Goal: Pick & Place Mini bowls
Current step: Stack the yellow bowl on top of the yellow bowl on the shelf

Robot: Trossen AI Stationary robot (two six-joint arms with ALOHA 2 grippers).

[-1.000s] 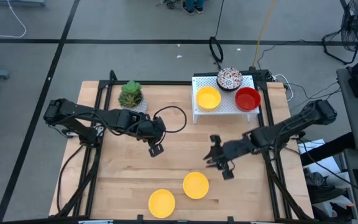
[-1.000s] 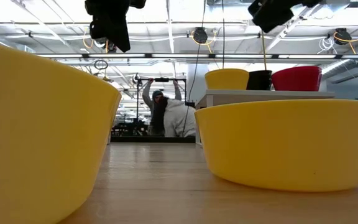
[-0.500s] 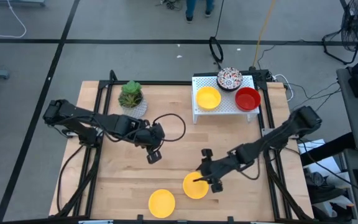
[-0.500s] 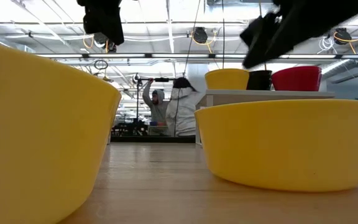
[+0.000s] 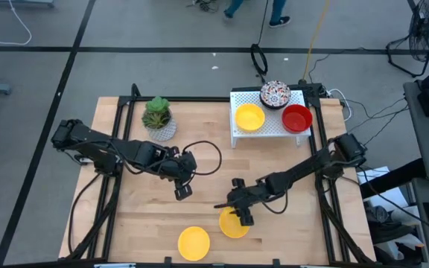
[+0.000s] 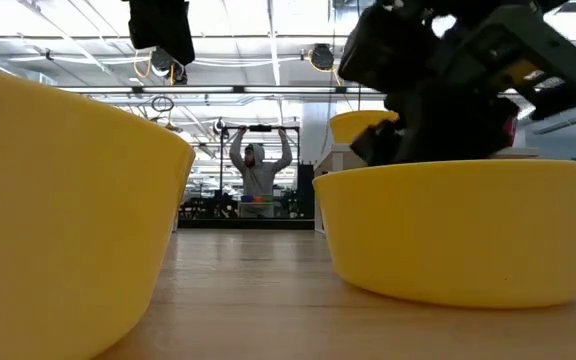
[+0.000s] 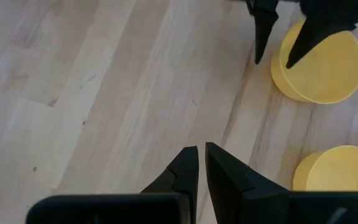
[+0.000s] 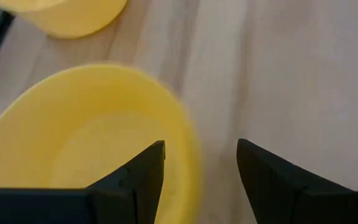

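Two plain yellow mini bowls rest on their bases near the table's near edge, one (image 5: 235, 225) to the right of the other (image 5: 194, 243). My right gripper (image 5: 233, 211) is open and low over the right one (image 8: 92, 143). One finger is over the bowl's hollow and the other over the table, with the rim (image 8: 190, 149) between them, and no touch shows. My left gripper (image 5: 182, 190) is shut and hovers over bare wood left of it. A yellow bowl (image 5: 249, 117), a red bowl (image 5: 297, 117) and a speckled bowl (image 5: 275, 94) sit on a white rack.
The white rack (image 5: 268, 131) stands at the table's far right. A white pot with a green plant (image 5: 157, 115) stands at the far left. A dark cable (image 5: 208, 145) loops over the middle of the table. Bare wood lies between the arms. A person (image 6: 259, 180) stands in the room beyond.
My right gripper has moved toward the table's near edge and left, and has come down from mid-table onto the right yellow bowl's far rim. It has stayed open. My left gripper has drifted a little toward the near edge. The bowls have kept their places.
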